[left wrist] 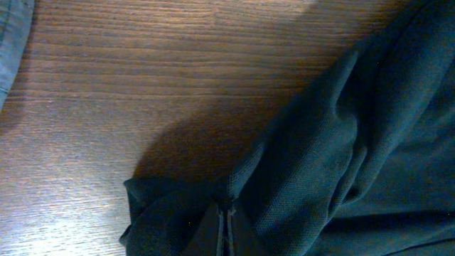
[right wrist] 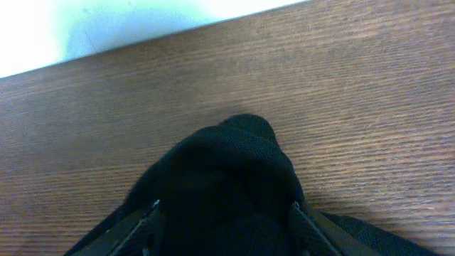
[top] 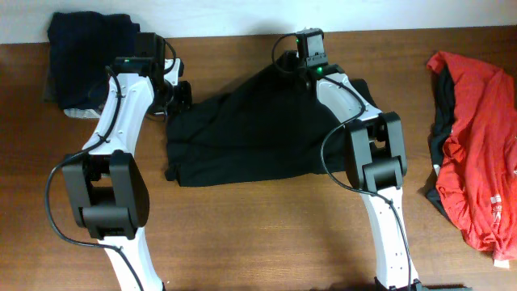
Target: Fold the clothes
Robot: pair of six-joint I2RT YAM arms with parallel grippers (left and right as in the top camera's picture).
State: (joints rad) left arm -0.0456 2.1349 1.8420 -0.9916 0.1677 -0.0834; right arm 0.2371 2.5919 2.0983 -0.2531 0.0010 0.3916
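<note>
Black shirt (top: 250, 133) lies half-spread and creased at the middle of the table (top: 242, 234). Left gripper (top: 179, 93) is on the shirt corner toward the table's left side. Its wrist view shows the jaws pinched tight on a small fold of black cloth. Right gripper (top: 305, 56) is at the shirt's peak, toward the table's far edge. Its jaws stand apart with a lump of cloth loose between the fingers (right wrist: 146, 220), not squeezed as far as I can tell. My read: this is squaring the shirt up before the first fold, so early in the task. To do it well, the right side should lift straight up off that lump so the limp cloth doesn't drag along and wreck the layout. Then it should grip a real edge or shoulder, not a bunched wad. Left has only a small bite, so pull low and slow along the table or it slips out. Tension both corners evenly, away from the table's middle, to flatten the creases. Red shirt (top: 477, 145) at the table's right end and dark pile (top: 85, 56) at its far-left corner sit well apart, so little snag risk.
</note>
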